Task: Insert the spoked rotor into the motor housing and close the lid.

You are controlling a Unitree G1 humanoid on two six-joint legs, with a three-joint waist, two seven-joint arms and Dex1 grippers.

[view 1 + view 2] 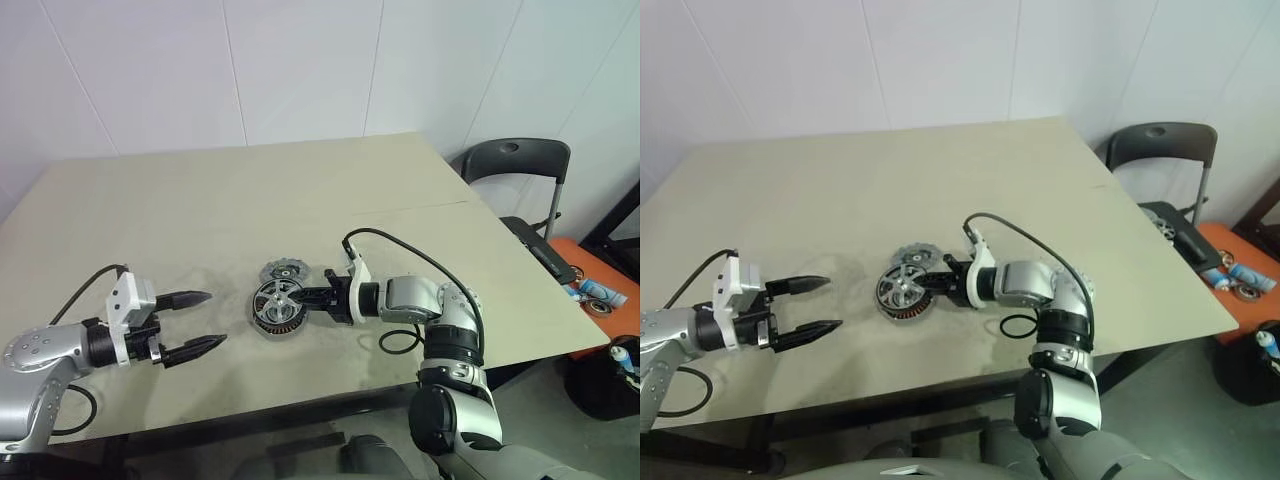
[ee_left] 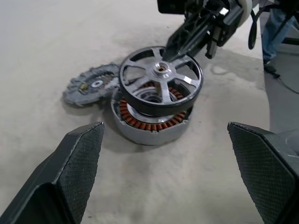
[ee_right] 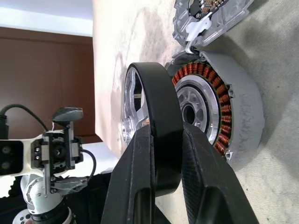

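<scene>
The right gripper [image 2: 174, 44] was pinched on the black rim of the spoked rotor [image 2: 161, 79], holding it tilted just above the motor housing [image 2: 152, 126], whose copper windings showed beneath it near the middle of the beige table [image 1: 250, 190]. The grey notched lid [image 2: 91, 85] lay flat on the table, touching the housing's far side. Off to the left, the left gripper [image 1: 198, 322] hovered with its fingers spread wide and nothing between them.

The black-rimmed, silver-spoked rotor [image 2: 160, 86] is held tilted just above the copper-wound motor housing [image 2: 150, 129], with the grey notched lid [image 2: 91, 86] flat just beside.
</scene>
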